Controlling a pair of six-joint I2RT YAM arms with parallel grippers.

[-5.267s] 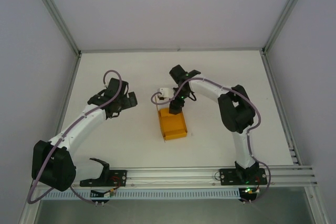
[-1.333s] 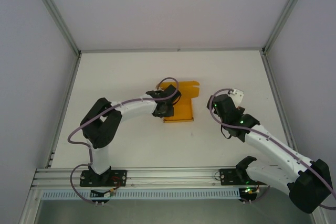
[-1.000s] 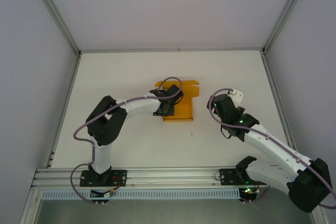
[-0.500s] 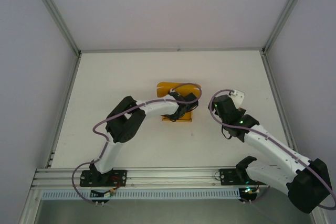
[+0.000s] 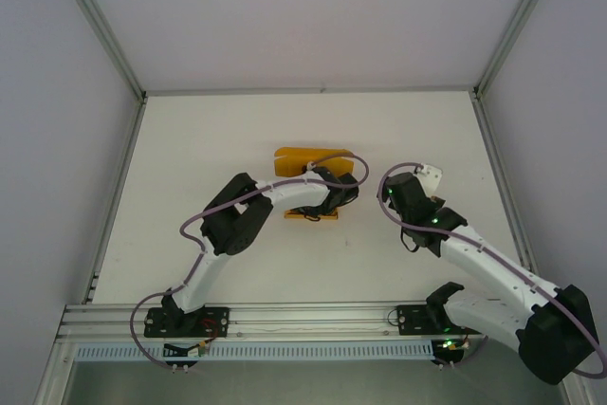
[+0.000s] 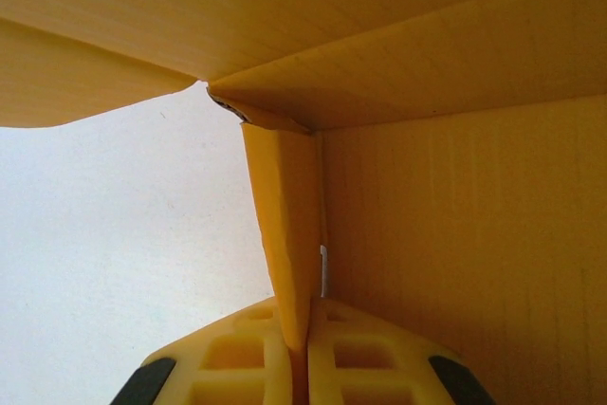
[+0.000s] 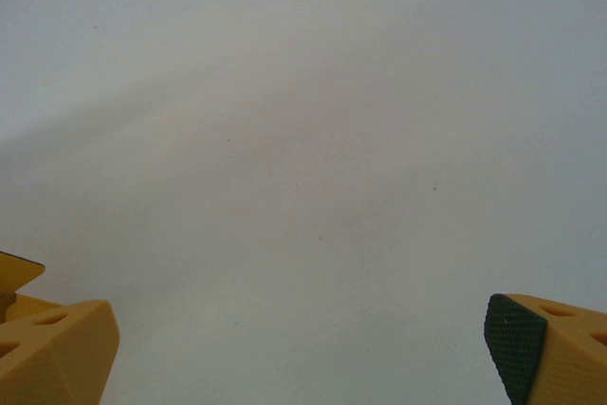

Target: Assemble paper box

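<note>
left gripper (image 6: 302, 334) is squeezed right down on a thin flap of the paper box (image 6: 455, 234). The card goes edge-on between the two fingers and runs up and away from them to a corner where the panels meet. So the box is dead ahead of that hand and partly over it: one wall just right of the flap, another panel overhanging the top of the wrist view, bare white table (image 6: 114, 234) off to the left

from the overhead camera the left gripper (image 5: 334, 198) is at the near right part of the box (image 5: 302, 160), with the arm reaching in from the left. The orange card you can see stretches left to right across the table just beyond the wrist

right gripper (image 7: 303, 348) has its jaws spread wide with nothing between them, just plain table underneath. From above it (image 5: 403, 189) is parked to the right of the box, near but clearly apart

my read: the next fold hangs on the left hand, since it has the flap, and the box's long side lies crosswise to its reach. The right one would have to come in leftward to help at that end
</note>
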